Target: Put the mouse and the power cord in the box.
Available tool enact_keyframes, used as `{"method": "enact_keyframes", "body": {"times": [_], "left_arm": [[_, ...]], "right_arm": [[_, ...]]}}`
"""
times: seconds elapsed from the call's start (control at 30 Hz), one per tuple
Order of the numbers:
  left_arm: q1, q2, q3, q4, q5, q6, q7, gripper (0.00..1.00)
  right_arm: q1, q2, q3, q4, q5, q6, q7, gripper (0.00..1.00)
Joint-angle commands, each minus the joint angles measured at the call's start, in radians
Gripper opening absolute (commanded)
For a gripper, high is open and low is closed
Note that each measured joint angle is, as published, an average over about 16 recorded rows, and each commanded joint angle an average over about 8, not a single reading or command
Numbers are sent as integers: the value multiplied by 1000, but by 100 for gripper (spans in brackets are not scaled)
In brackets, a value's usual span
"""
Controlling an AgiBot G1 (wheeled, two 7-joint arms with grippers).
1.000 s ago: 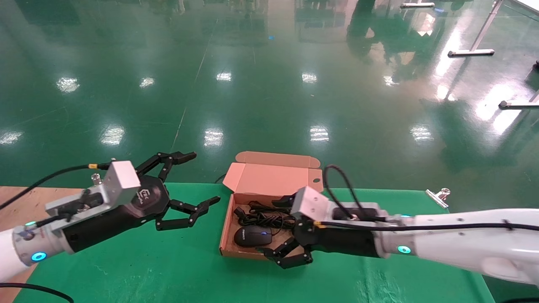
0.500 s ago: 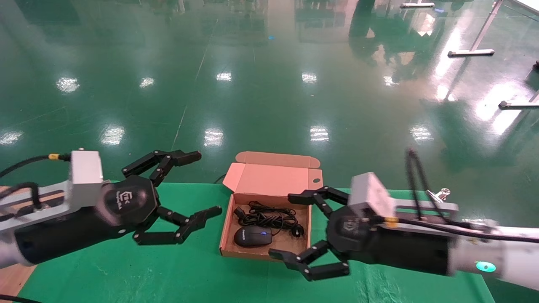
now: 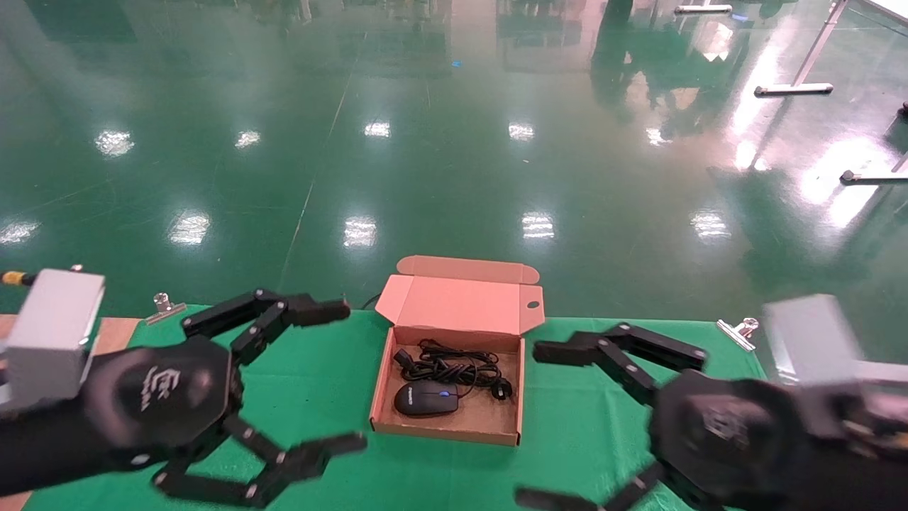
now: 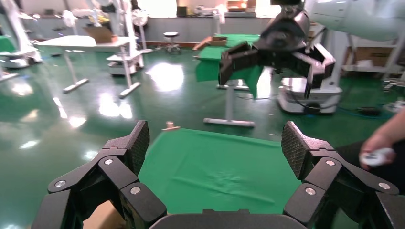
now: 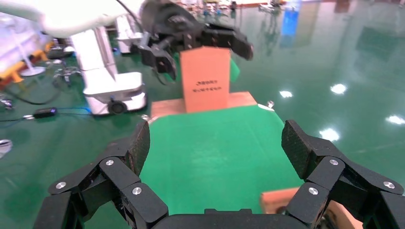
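Both grippers wide open and empty, standing clear of the loaded box.

The right gripper (image 3: 567,426), at about 4 o'clock from the box (image 3: 454,433), has its fingers spread far apart and grips nothing; the left gripper (image 3: 347,380), at about 8 o'clock, is equally spread and empty. I judge they stay outside the box because loading seems finished. Inside, the mouse (image 3: 425,398), black and oval with a blue wheel, lies toward 6 o'clock, and the power cord (image 3: 454,367), a black bundle with what seem to be chunky plugs, toward 12 o'clock. The lid stands open.

Right gripper (image 3: 567,426) blurred, partly cropped.
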Motion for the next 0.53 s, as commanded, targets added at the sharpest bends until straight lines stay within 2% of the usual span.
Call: {"method": "enact_keyframes", "body": {"times": [0.03,0.27,0.53], "left_arm": [[8,-14,-14,-36,2,15,-42,100],[28,-51,-53,-134,8,56,-154,100],[34,-60,-62,-154,10,65,-168,100]], "right_arm": [[-19,28,35,28,26,-31,17,100],[-38,55,70,55,52,-62,29,100],[-40,58,74,58,54,-65,30,100]]}}
